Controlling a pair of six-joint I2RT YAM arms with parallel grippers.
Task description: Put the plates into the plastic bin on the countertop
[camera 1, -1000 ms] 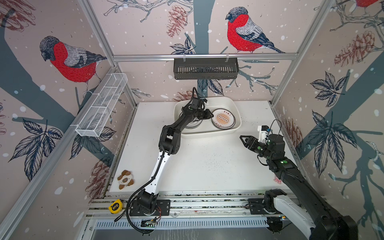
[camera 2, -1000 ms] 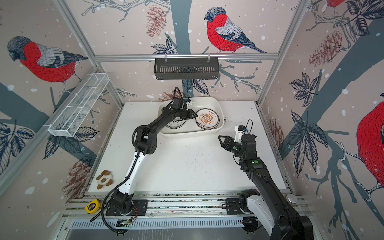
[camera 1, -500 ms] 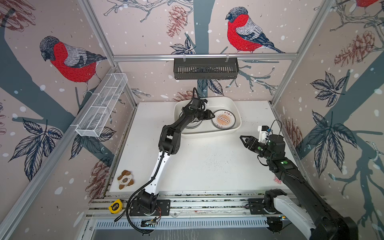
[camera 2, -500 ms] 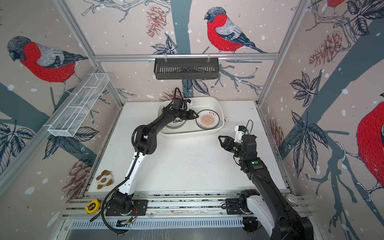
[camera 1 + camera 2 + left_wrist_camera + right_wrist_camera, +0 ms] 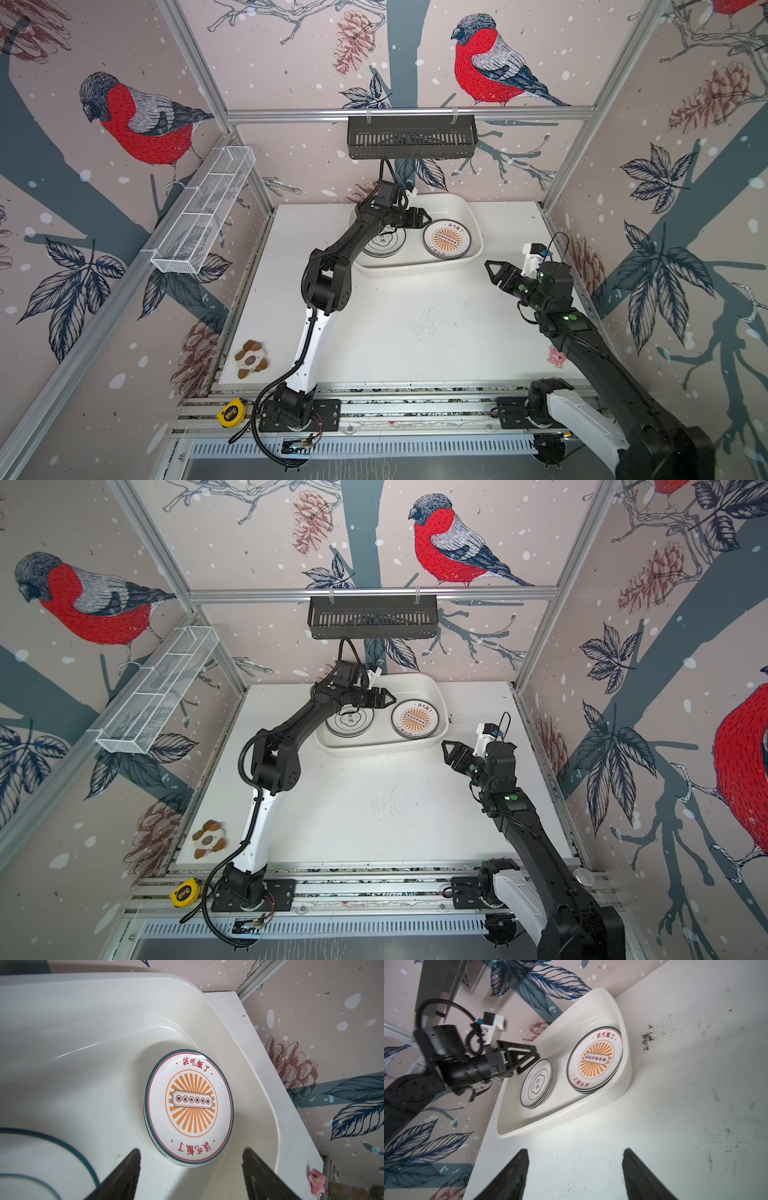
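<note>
The cream plastic bin (image 5: 415, 270) (image 5: 374, 750) stands at the back of the white countertop (image 5: 415, 332). Two stacks of plates lie in it. The left stack is topped by a black quatrefoil plate (image 5: 384, 245) (image 5: 536, 1083), the right one by an orange sunburst plate (image 5: 447, 240) (image 5: 191, 1103) (image 5: 595, 1058). My left gripper (image 5: 429, 217) (image 5: 192, 1150) hovers over the bin between the stacks, open and empty. My right gripper (image 5: 490, 270) (image 5: 575, 1150) is open and empty above bare countertop, right of the bin.
A black slotted rack (image 5: 411, 137) hangs on the back wall and a white wire mesh basket (image 5: 203, 216) on the left wall. A brown-and-white toy (image 5: 250, 359) lies front left, a pink toy (image 5: 555, 356) at the right edge, a tape measure (image 5: 231, 412) on the rail.
My left gripper's jaws have spread apart over the bin. My right gripper's jaws have widened too. My left gripper has risen; my right arm hasn't shifted much.
</note>
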